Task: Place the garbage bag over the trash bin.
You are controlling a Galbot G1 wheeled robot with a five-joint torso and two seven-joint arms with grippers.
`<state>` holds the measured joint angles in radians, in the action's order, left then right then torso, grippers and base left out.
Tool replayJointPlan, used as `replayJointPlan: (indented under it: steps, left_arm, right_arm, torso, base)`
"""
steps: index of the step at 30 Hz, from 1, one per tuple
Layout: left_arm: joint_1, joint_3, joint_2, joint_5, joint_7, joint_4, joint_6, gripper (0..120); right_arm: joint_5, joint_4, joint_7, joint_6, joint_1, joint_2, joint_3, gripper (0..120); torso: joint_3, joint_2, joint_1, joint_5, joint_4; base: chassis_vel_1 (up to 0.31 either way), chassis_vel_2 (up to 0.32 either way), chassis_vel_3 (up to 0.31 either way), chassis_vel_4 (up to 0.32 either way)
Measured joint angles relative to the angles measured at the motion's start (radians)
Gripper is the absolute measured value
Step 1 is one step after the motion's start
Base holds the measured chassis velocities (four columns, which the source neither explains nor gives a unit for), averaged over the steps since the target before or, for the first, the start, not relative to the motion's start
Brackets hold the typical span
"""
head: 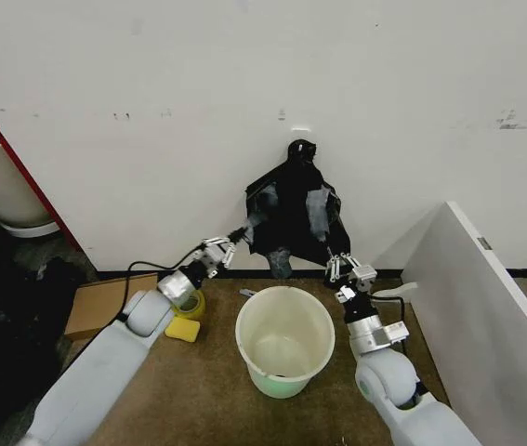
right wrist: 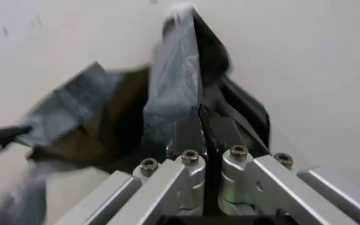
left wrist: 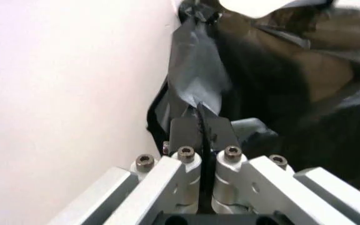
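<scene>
Both end effectors, left (head: pixel 237 236) right (head: pixel 334 265), pinch garbage bag (head: pixel 291 209) above trash bin (head: pixel 284 338).

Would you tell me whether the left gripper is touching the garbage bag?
Touching: the left wrist view shows the left gripper shut on a fold of the garbage bag.

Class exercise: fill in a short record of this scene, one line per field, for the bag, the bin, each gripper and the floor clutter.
garbage bag: black, hanging against the white wall, spread between both grippers
trash bin: cream, upright on the floor below the bag, unlined
left gripper: shut on the bag's edge
right gripper: shut on the bag's opposite lower edge
floor clutter: yellow sponge, tape roll, cardboard
</scene>
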<state>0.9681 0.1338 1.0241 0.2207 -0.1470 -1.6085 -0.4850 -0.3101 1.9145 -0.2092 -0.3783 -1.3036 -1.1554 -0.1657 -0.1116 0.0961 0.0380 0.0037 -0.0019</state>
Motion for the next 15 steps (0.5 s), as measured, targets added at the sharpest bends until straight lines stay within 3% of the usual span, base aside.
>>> replayJointPlan:
  steps: [9,15]
  left_arm:
    - [0.234,0.117,0.028,0.058,0.096,-0.16,0.017,0]
    - [0.328,0.201,0.021,0.075,0.115,-0.273,0.019,0]
  right_arm:
    - [0.059,0.138,-0.107,0.023,-0.184,0.043,0.029,0]
    - [0.088,0.233,-0.112,-0.04,-0.29,0.057,0.025,0]
  torso:
    - [0.0,0.0,0.0,-0.0001,-0.0003]
    - [0.0,0.0,0.0,-0.0001,-0.0004]
  base:
    - [0.0,0.0,0.0,0.0]
    - [0.0,0.0,0.0,0.0]
